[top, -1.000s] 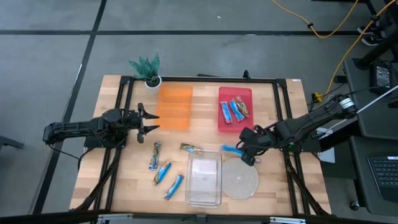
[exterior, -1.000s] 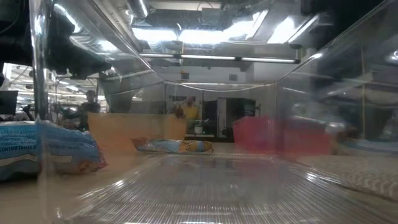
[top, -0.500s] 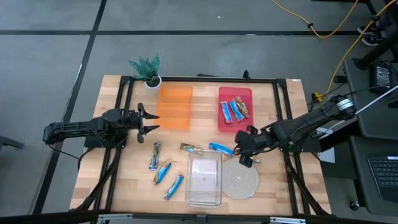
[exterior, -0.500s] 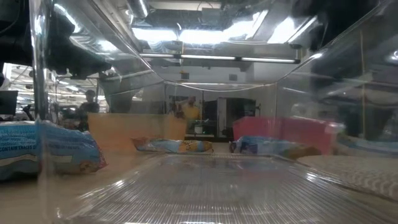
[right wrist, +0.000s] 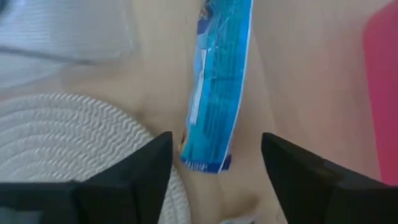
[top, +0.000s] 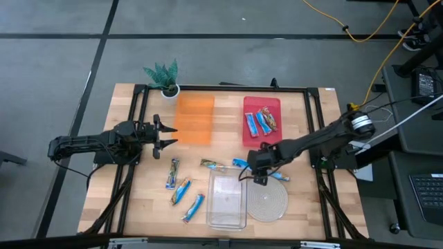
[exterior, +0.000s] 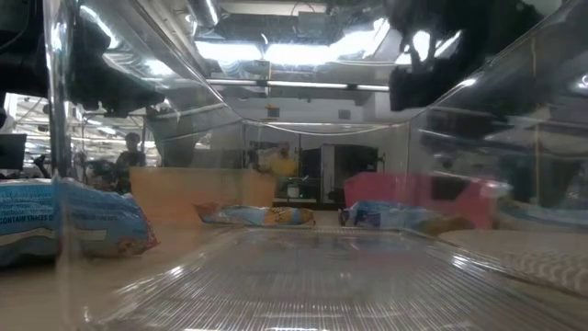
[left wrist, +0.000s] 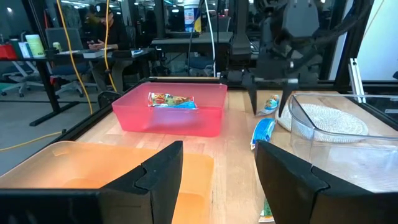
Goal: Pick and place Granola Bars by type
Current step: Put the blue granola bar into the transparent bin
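Right gripper: I had the right gripper [top: 257, 174] hanging over the table just in front of the red tray, fingers [right wrist: 134, 171] apart and empty, straddling a blue bar [right wrist: 216, 87] that lay flat on the wood beside the woven mat [right wrist: 68, 149].
Left gripper: the left gripper [top: 168, 133] waited at the near edge of the orange tray [top: 193, 119], fingers [left wrist: 163, 171] spread wide, holding nothing.
Bars placed: three bars [top: 259, 122] lay in the red tray [top: 250, 137], two blue and one reddish-brown.
Bars loose: besides the one under my right gripper, a tan-and-green bar [top: 212, 164] lay just behind the clear tray [top: 227, 201], and three more [top: 181, 189] lay scattered to its left; the orange tray looked empty.
Step in hand: I judged this the approach for a pick of the blue bar, with sorting well short of done.
Next move: I reckoned it called for a straight descent, closing across the bar's narrow width, then a short carry to the red tray.
Surface: a pale wooden table [top: 138, 200] in a black frame, with a small potted plant [top: 165, 76] at its far left corner.
Room: grey floor, a yellow cable [top: 360, 31]; in the left wrist view, a person [left wrist: 102, 25] sat at a desk well behind.
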`<state>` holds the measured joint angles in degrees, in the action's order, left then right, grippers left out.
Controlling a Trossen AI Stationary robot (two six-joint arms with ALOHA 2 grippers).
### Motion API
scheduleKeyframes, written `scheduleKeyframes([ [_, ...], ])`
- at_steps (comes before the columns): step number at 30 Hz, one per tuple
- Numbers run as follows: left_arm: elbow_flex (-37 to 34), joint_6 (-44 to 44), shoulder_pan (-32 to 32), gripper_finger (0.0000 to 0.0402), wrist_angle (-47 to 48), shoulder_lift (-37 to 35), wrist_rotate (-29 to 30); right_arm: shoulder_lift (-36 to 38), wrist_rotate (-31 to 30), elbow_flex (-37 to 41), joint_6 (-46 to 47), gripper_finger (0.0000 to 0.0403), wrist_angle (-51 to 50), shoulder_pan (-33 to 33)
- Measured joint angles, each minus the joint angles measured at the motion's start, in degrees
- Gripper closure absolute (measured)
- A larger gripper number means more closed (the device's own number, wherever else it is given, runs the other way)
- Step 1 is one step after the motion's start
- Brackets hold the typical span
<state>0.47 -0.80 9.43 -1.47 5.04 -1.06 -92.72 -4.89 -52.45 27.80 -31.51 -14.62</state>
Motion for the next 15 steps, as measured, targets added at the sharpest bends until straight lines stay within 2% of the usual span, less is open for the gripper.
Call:
scheduleKeyframes([
  [4, 0.0, 0.0, 0.0, 0.0208, 0.0, 0.0, 0.0, -2.4, 0.0, 0.0, -1.0, 0.0122, 2.0, 0.5],
  [7, 0.0, 0.0, 0.0, 0.0208, 0.0, 0.0, 0.0, -3.8, 0.0, 0.0, -1.1, 0.0117, 2.7, 0.6],
  [11, 0.0, 0.0, 0.0, 0.0208, 0.0, 0.0, 0.0, -5.4, 0.0, 0.0, -1.3, 0.0118, 3.1, 0.6],
  [15, 0.0, 0.0, 0.0, 0.0208, 0.0, 0.0, 0.0, -6.2, 0.0, 0.0, -1.4, 0.014, 3.6, 0.6],
])
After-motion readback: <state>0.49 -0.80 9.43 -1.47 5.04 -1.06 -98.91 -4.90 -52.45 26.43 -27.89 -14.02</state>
